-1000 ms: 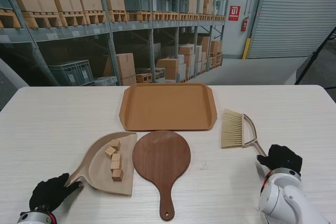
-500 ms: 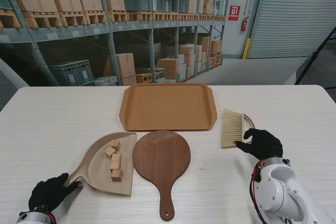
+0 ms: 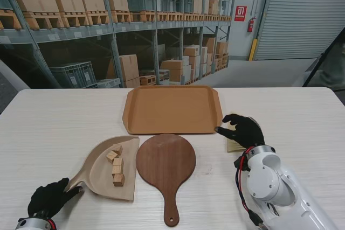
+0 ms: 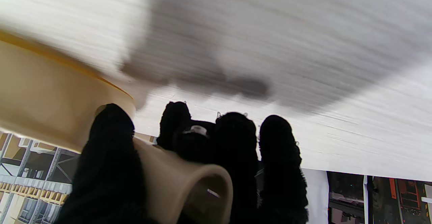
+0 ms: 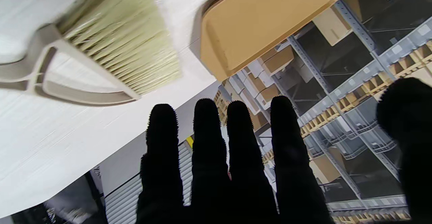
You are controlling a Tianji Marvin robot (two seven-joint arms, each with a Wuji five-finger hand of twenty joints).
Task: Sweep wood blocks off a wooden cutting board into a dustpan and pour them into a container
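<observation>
Blocks (image 3: 116, 164) lie loose in the dustpan (image 3: 102, 173), which sits near the table's (image 3: 54, 127) near left corner, beside the bare cutting board (image 3: 165, 164). The left hand (image 3: 49, 197) is clamped on the pan's handle (hollow, stiff plastic, probably light). Blocks will likely slide freely once tilted toward the tray (image 3: 172, 109). The right hand (image 3: 242, 129), fingers spread and holding nothing, hovers over the brush (image 5: 101, 55).

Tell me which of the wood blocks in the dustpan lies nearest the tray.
The wood block at the far end of the row in the dustpan, closest to the tray; the others sit nearer to me.
</observation>
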